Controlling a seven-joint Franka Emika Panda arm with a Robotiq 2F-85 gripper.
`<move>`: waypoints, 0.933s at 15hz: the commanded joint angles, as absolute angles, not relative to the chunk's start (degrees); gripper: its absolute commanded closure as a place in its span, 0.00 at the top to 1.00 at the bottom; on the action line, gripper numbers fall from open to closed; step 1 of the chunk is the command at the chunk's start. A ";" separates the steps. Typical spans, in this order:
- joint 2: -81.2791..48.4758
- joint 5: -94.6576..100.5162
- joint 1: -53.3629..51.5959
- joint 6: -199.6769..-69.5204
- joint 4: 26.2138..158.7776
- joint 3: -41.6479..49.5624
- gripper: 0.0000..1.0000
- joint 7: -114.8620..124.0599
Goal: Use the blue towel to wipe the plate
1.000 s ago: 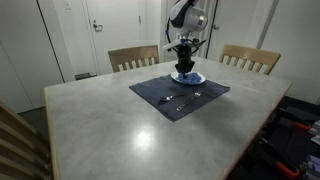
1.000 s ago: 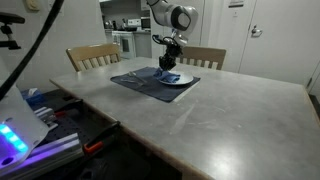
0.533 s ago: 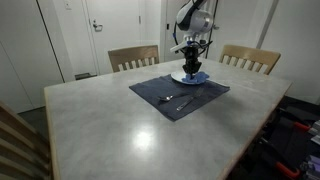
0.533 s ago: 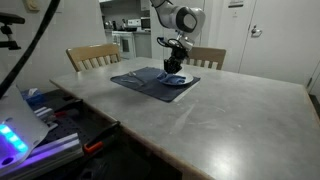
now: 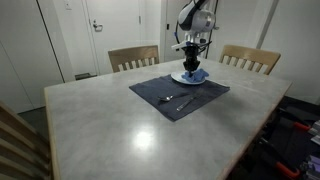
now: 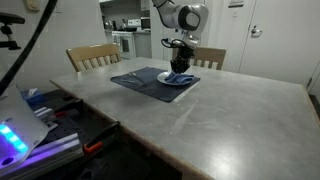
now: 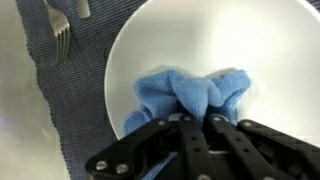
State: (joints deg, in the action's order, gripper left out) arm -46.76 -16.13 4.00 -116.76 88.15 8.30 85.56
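In the wrist view the blue towel [image 7: 190,92] is bunched on the white plate [image 7: 230,35], and my gripper [image 7: 197,116] is shut on its top fold, coming in from the bottom of the picture. In both exterior views the gripper [image 5: 193,66] [image 6: 181,68] points down at a tilt at the plate [image 5: 181,78] [image 6: 166,76], pressing the towel [image 5: 196,75] [image 6: 180,79] onto the plate's surface. The plate lies on the far part of a dark navy placemat [image 5: 160,92].
A silver fork [image 7: 62,40] lies on the placemat [image 7: 70,100] left of the plate in the wrist view. Cutlery [image 5: 172,99] rests on the mat in an exterior view. Two wooden chairs [image 5: 133,57] [image 5: 250,58] stand behind the grey table [image 5: 120,130].
The gripper has slid sideways across the plate with the towel, toward the right in both exterior views. It stays shut.
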 commanded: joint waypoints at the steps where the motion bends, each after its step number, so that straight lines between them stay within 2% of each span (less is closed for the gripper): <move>1: -47.94 -15.68 3.05 -123.12 87.74 8.86 0.02 88.24; 7: -49.16 -15.42 2.01 -127.32 86.92 8.04 0.02 90.68; 14: -47.60 -15.82 2.81 -119.90 87.03 4.95 0.02 85.45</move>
State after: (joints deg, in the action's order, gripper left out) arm -47.08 -15.36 1.82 -123.37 87.70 6.98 88.29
